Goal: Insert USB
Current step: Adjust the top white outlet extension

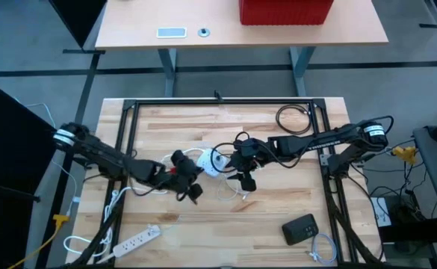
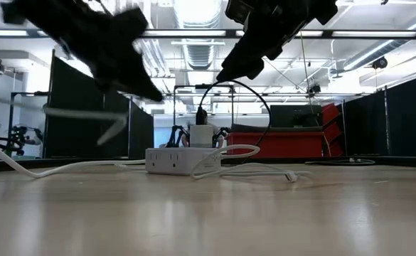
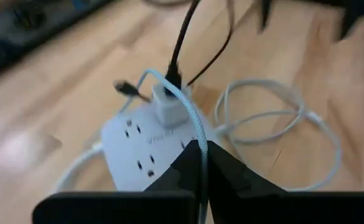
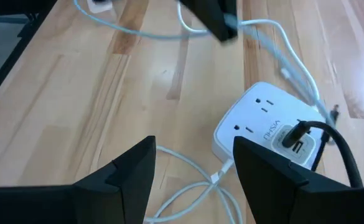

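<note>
- The USB plug (image 3: 124,88) looks free beside the power strip (image 3: 145,147), though blur hides detail.
- Left tool (image 3: 201,163) is clamped on the pale cable (image 3: 190,112), just short of the strip.
- Right tool (image 4: 194,167) hangs with fingers apart above the strip.

A white power strip (image 3: 145,143) lies flat on the wooden bench (image 1: 278,202), outlets up, with a white charger block (image 3: 167,106) plugged in. A pale braided USB cable (image 3: 191,118) arcs above it (the dark plug (image 3: 124,88) by the strip is on a thin black cable).

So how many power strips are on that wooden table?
2. A compact white one sits mid-table between the left gripper and right gripper, with cables plugged in. A long white strip lies near the front left corner. Others could be hidden under the arms.
</note>
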